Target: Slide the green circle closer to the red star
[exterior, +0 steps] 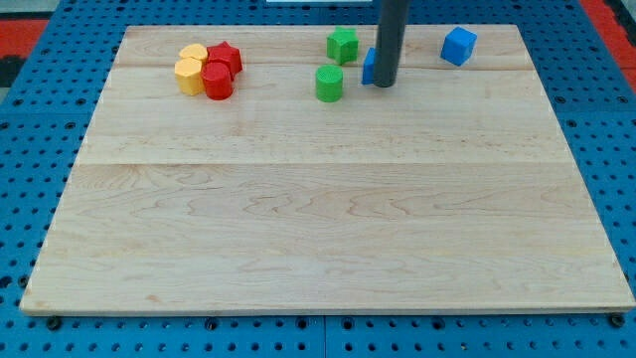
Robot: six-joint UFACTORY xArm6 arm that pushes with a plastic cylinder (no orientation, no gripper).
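The green circle [329, 84] stands near the top of the table [328, 239], a little right of the middle, with bare wood on every side of it. The red star [227, 56] is well apart from it toward the view's left, in a tight cluster: a red round block [218, 82] touches it just below, and two yellow blocks [190, 68] press against both on their left. Above the circle and slightly to its right sits a green block [343, 45] of less regular shape, near but not touching.

There is no gripper on this arm, so nothing spreads or pinches; my tip [385, 84] rests on the wood just to the circle's right, apart from it by a small gap. That side makes sense: a push from there would drive the circle leftward toward the star. A blue block [370, 66] is half hidden behind the rod, seemingly touching it. Another blue block [458, 46] lies farther right.
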